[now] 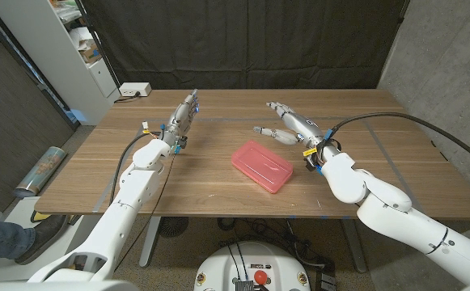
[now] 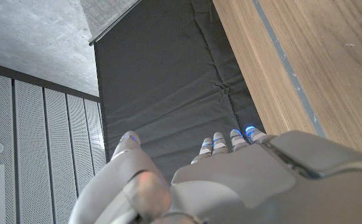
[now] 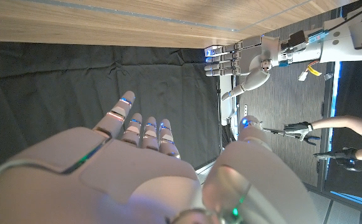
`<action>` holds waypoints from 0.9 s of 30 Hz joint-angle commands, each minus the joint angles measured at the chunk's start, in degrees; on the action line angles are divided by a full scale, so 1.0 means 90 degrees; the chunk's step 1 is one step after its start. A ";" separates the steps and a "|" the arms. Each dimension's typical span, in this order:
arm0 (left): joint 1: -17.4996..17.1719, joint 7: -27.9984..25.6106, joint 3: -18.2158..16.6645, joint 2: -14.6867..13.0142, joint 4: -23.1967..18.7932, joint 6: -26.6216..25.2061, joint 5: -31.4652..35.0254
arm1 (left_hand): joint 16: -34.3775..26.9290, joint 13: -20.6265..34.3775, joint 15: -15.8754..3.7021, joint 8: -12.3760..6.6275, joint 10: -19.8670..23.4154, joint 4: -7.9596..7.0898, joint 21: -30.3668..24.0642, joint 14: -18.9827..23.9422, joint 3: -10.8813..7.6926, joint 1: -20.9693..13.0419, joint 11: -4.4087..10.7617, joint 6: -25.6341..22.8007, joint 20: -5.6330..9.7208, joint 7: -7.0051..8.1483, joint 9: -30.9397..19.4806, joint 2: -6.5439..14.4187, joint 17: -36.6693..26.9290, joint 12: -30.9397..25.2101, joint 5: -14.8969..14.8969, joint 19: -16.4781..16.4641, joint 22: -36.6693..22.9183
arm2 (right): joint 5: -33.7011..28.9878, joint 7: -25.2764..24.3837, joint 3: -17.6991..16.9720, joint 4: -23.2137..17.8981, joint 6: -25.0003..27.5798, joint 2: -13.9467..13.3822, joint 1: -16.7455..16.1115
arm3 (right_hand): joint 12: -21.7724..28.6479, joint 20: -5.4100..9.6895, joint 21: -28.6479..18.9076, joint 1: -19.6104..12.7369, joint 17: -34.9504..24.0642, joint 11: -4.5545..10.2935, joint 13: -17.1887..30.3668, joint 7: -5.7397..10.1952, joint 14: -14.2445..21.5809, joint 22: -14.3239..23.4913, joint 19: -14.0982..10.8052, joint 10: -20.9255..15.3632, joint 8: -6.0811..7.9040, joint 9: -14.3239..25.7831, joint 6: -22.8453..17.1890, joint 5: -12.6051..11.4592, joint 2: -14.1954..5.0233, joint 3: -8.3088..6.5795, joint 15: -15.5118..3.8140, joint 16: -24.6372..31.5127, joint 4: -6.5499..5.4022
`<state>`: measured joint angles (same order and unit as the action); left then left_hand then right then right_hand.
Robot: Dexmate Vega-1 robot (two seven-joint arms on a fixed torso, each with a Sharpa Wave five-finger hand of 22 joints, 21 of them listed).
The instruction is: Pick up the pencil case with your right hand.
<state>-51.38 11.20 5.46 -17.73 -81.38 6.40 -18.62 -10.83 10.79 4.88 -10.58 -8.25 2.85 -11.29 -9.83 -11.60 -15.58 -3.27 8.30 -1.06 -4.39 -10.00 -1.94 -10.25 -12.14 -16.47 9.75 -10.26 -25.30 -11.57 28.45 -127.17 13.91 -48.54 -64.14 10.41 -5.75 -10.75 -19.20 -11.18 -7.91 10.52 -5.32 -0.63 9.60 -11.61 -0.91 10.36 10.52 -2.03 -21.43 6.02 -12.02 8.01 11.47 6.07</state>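
Head view | pencil case [image 1: 261, 166]: pink, rectangular, translucent | right robot hand [image 1: 287, 125]: spread, empty

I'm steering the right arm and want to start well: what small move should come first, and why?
Probably bring the right robot hand back toward the robot and down over the pencil case. That robot hand is open and holds nothing, and it sits beyond the case, which lies flat and untouched on the table.
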 commanded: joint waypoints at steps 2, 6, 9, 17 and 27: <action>0.0111 0.0091 0.0000 0.0030 0.0148 0.0068 0.0015 | 0.0011 0.0024 0.0016 -0.0004 -0.0001 0.0036 -0.0001 -0.0221 -0.0032 -0.0085 -0.0049 0.0048 -0.0028 0.0052 -0.0023 0.0005 -0.0014 0.0017 0.0037 0.0307 -0.0010 | -0.0216 0.0286 0.0172 -0.0179 0.0293 -0.0007 0.0144 | 0.0013 -0.0113 -0.0015 -0.0115 -0.0022 -0.0059 0.0025 0.0001 0.0012 0.0022 -0.0018 0.0028 -0.0003 0.0026 0.0075 -0.0073 0.0017 -0.0008 0.0138 -0.0012 0.0051; 0.0121 0.0082 0.0001 0.0045 0.0166 0.0062 0.0024 | 0.0009 0.0024 0.0016 -0.0007 0.0001 0.0038 -0.0001 -0.0216 -0.0030 -0.0089 -0.0047 0.0043 -0.0041 0.0070 -0.0023 0.0008 -0.0014 0.0016 0.0040 0.0308 -0.0010 | -0.0283 0.0468 0.0234 -0.0261 0.0477 -0.0015 0.0192 | 0.0009 -0.0199 -0.0017 -0.0140 -0.0022 -0.0083 0.0025 0.0026 0.0001 0.0022 -0.0018 0.0070 -0.0002 0.0026 0.0116 -0.0087 0.0040 0.0007 0.0168 -0.0015 0.0069; 0.0127 0.0103 -0.0009 0.0065 0.0195 0.0062 -0.0001 | 0.0008 0.0024 0.0016 -0.0009 0.0004 0.0040 -0.0002 -0.0214 -0.0029 -0.0091 -0.0046 0.0040 -0.0056 0.0073 -0.0024 0.0011 -0.0014 0.0014 0.0042 0.0307 -0.0011 | -0.0374 0.0646 0.0311 -0.0344 0.0706 -0.0012 0.0253 | -0.0005 -0.0295 -0.0009 -0.0156 -0.0022 -0.0097 0.0025 0.0095 -0.0036 0.0022 0.0004 0.0142 -0.0005 0.0026 0.0168 -0.0100 0.0068 0.0028 0.0223 -0.0027 0.0082; 0.0121 0.0080 -0.0018 0.0065 0.0190 0.0052 0.0033 | 0.0007 0.0024 0.0016 -0.0013 0.0006 0.0044 -0.0004 -0.0212 -0.0025 -0.0098 -0.0034 0.0033 -0.0077 0.0075 -0.0024 0.0016 -0.0015 0.0013 0.0048 0.0302 -0.0011 | -0.0609 0.0926 0.0489 -0.0489 0.1089 -0.0004 0.0384 | 0.0005 -0.0519 -0.0005 -0.0150 -0.0026 -0.0116 0.0025 0.0251 -0.0089 0.0025 0.0034 0.0213 -0.0014 0.0027 0.0299 -0.0119 0.0118 0.0087 0.0319 -0.0034 0.0084; 0.0111 0.0139 -0.0023 0.0054 0.0182 -0.0007 0.0005 | 0.0007 0.0024 0.0015 -0.0014 0.0005 0.0049 -0.0002 -0.0211 -0.0018 -0.0104 -0.0048 0.0033 -0.0118 0.0086 -0.0024 0.0021 -0.0015 0.0014 0.0055 0.0312 -0.0012 | -0.0660 0.1441 0.0618 -0.0676 0.1494 -0.0063 0.0551 | -0.0012 -0.0699 -0.0015 -0.0141 -0.0026 -0.0173 0.0024 0.0247 -0.0128 0.0030 0.0015 0.0344 -0.0030 0.0028 0.0476 -0.0136 0.0158 0.0147 0.0349 -0.0034 0.0082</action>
<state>-50.35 12.04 5.35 -17.21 -79.70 6.90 -18.47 -10.83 10.79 4.88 -10.58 -8.24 2.84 -11.29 -9.83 -11.60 -15.80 -3.27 8.38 -1.86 -3.87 -10.00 -1.71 -10.25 -12.14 -16.07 9.97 -10.25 -30.14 -3.23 32.50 -131.41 23.23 -48.65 -60.81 10.41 -11.19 -10.75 -20.49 -11.34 -9.10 10.52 -2.88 -1.43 9.75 -11.50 1.18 10.15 10.52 1.46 -22.30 6.73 -11.06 10.66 11.24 6.95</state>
